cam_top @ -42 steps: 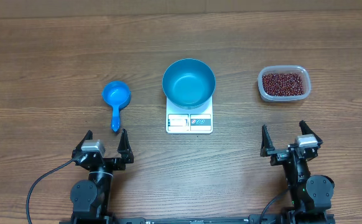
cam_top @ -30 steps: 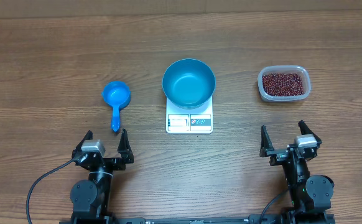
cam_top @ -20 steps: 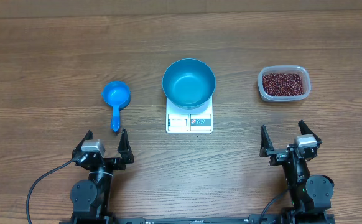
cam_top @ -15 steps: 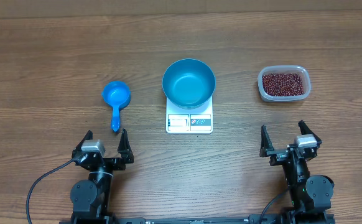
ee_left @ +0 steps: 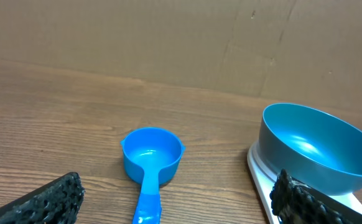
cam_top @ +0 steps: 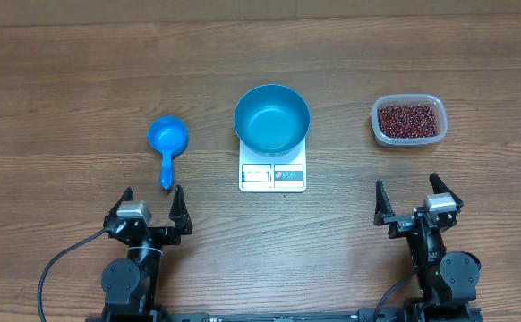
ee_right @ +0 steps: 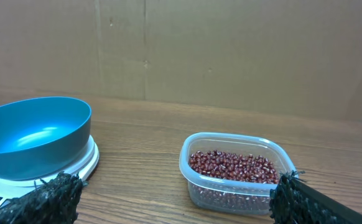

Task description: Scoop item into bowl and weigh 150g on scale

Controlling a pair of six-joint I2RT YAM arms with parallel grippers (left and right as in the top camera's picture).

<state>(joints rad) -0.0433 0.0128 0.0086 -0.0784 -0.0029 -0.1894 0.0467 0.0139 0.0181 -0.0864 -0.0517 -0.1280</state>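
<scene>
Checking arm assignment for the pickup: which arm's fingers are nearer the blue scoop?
Left. The left fingers sit just on the robot's side of the scoop, handle toward them, not touching. The right fingers are far off, past the scale, near the bean tub.

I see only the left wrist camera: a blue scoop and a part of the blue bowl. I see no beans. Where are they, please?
Observer: The beans lie in a clear plastic tub, to the right of the bowl and ahead of the right gripper.
Operator: Does the bowl cover the display of the scale?
Observer: No. The bowl sits on the back part of the scale, and the display panel shows uncovered at the front edge.
Operator: Is the right gripper open or shut?
Observer: It is open and holds nothing, well apart from the tub.
</scene>
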